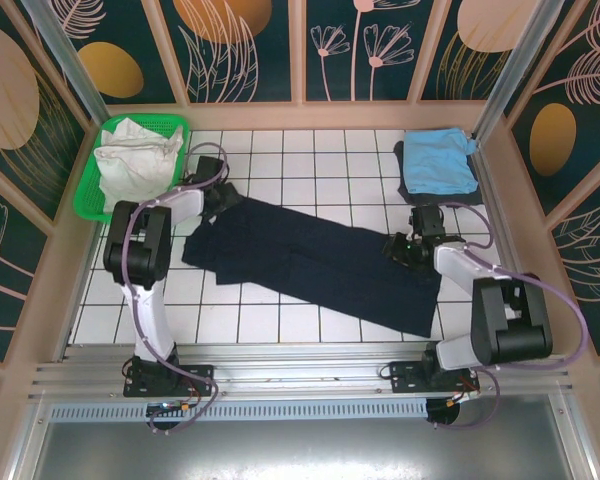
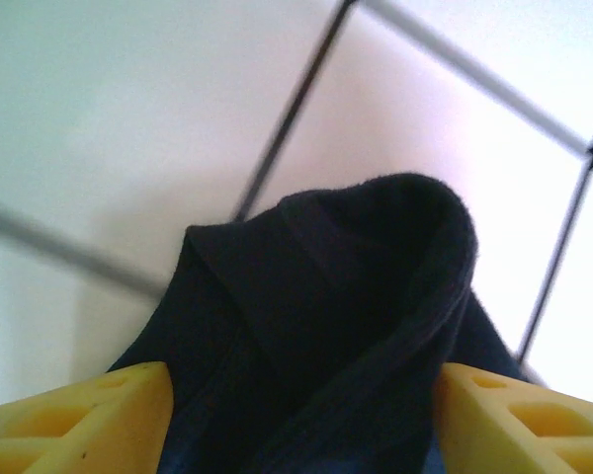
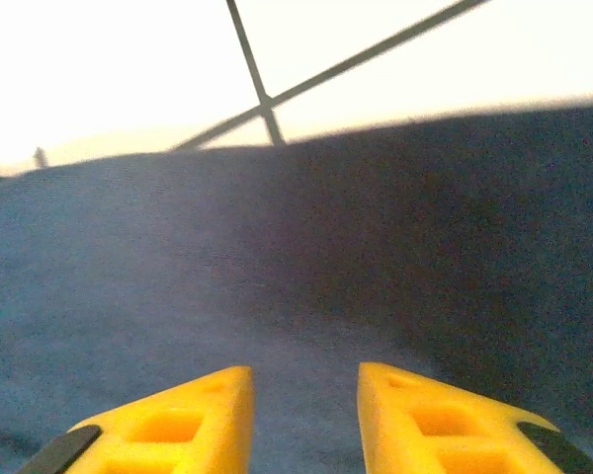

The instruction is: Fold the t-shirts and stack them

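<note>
The dark navy t-shirt [image 1: 310, 265] lies spread slantwise across the white tiles. My left gripper [image 1: 218, 192] is at its far left corner. In the left wrist view its yellow fingers [image 2: 89, 415] stand wide apart, open, with a bunched, curled fold of navy cloth [image 2: 326, 296] filling the gap between them. My right gripper [image 1: 406, 250] rests over the shirt's right edge. There its fingers [image 3: 193, 420] are a little apart, open, over flat navy cloth [image 3: 306, 257], with nothing pinched between them. A folded light blue t-shirt [image 1: 438, 160] lies at the far right. The white t-shirt [image 1: 135, 160] is crumpled in the basket.
The green mesh basket [image 1: 92, 200] stands at the far left corner, close to my left arm. Something dark [image 1: 435, 193] shows under the light blue shirt's near edge. Patterned walls enclose the tiled table [image 1: 310, 160] on three sides. Bare tiles lie beyond and in front of the navy shirt.
</note>
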Robot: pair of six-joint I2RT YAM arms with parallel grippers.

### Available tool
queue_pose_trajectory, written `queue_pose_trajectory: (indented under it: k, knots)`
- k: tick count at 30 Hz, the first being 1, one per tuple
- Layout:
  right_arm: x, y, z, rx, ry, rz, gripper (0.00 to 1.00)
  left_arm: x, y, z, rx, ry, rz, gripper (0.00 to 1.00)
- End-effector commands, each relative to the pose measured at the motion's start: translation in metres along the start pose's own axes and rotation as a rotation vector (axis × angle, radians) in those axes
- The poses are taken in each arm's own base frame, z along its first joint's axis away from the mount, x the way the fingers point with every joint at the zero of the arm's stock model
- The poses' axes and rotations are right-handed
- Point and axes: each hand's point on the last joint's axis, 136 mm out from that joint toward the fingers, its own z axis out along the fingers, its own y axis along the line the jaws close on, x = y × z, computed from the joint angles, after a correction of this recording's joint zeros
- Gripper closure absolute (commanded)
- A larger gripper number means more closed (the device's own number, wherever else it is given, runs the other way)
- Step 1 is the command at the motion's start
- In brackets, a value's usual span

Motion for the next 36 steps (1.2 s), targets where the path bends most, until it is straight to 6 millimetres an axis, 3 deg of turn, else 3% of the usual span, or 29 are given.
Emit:
queue_pose_trajectory:
  k: [1,4,7,9,11,13,16,18,21,25,28,32,34,36]
  knots:
    - [-0.007,0.015,-0.016,-0.058,-0.029,-0.002,0.65,-0.012,-0.021,0.017,0.018,0.032,0.046,0.30]
    - [-0.003,0.024,-0.010,-0.097,-0.007,-0.010,0.64,-0.039,-0.037,0.019,0.001,0.003,0.089,0.31]
    - [0.008,0.021,0.003,-0.051,0.036,-0.035,0.64,-0.063,-0.045,-0.004,-0.009,-0.063,0.120,0.28]
    - [0.017,0.017,0.013,-0.002,0.063,-0.056,0.64,-0.066,-0.040,-0.023,-0.021,-0.097,0.130,0.27]
    - [0.023,0.016,0.022,0.024,0.086,-0.069,0.65,-0.056,-0.036,-0.035,0.004,-0.097,0.120,0.28]
    - [0.026,0.016,0.030,0.032,0.104,-0.077,0.65,-0.034,-0.039,-0.043,0.066,-0.073,0.112,0.29]
    - [0.027,0.015,0.041,0.052,0.127,-0.088,0.66,0.014,-0.057,-0.044,0.162,-0.006,0.135,0.30]
    - [0.025,0.014,0.047,0.068,0.139,-0.096,0.67,0.043,-0.067,-0.032,0.198,0.061,0.143,0.33]
    - [0.021,0.016,0.052,0.084,0.142,-0.112,0.68,0.059,-0.062,-0.004,0.174,0.124,0.122,0.44]
    - [0.022,0.021,0.053,0.100,0.137,-0.129,0.68,0.047,-0.066,0.025,0.133,0.118,0.130,0.46]
    - [0.033,0.021,0.051,0.115,0.152,-0.129,0.68,0.028,-0.070,0.049,0.119,0.115,0.127,0.46]
    - [0.069,0.030,0.046,0.108,0.207,-0.147,0.68,-0.005,-0.096,0.080,0.172,0.087,0.143,0.46]
    - [0.097,0.046,0.043,0.062,0.260,-0.168,0.67,-0.014,-0.122,0.091,0.252,0.092,0.150,0.45]
    - [0.132,0.075,0.040,-0.015,0.342,-0.226,0.67,-0.022,-0.154,0.093,0.366,0.097,0.136,0.44]
